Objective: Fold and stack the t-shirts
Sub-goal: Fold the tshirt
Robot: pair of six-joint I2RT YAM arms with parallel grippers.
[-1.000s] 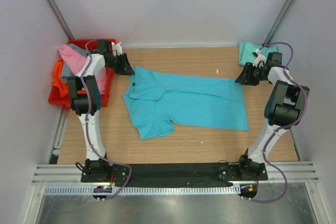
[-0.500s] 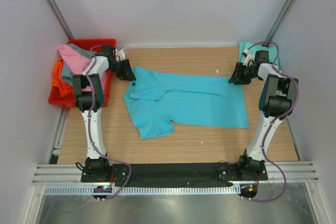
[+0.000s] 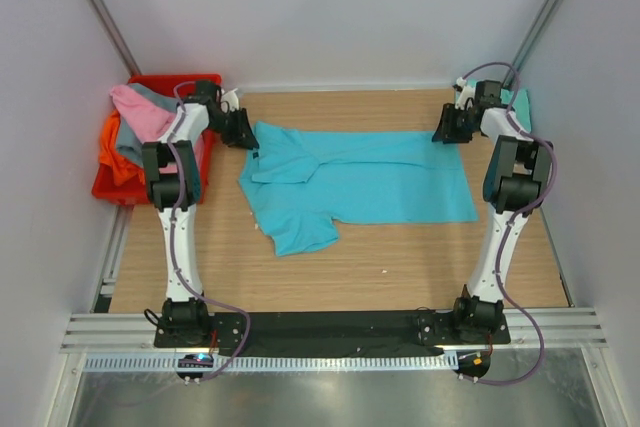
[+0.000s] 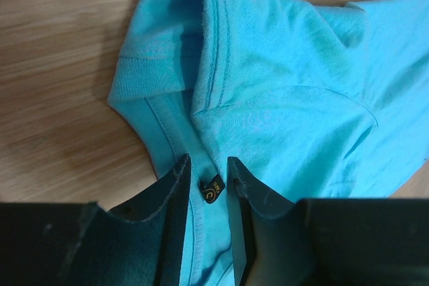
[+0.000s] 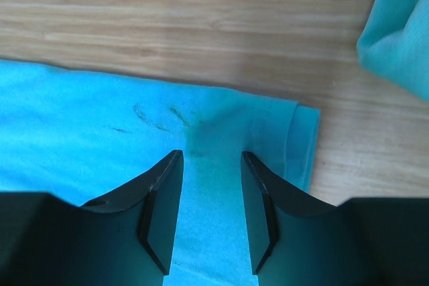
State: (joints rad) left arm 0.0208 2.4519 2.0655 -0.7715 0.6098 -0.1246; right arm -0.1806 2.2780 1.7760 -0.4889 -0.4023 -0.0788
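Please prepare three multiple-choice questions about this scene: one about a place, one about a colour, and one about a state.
1. Where does the red crate stand?
A) far left
B) near right
C) in the middle

2. What colour is the t-shirt in the far right corner?
A) orange
B) mint-teal
C) grey

3. How does the turquoise t-shirt lie?
A) folded in a stack
B) spread out on the table
C) hanging from the crate

Answers:
1 A, the top view shows it at the far left edge.
2 B, the right wrist view shows pale teal cloth there.
3 B, it lies open across the wood, one sleeve toward the arms.
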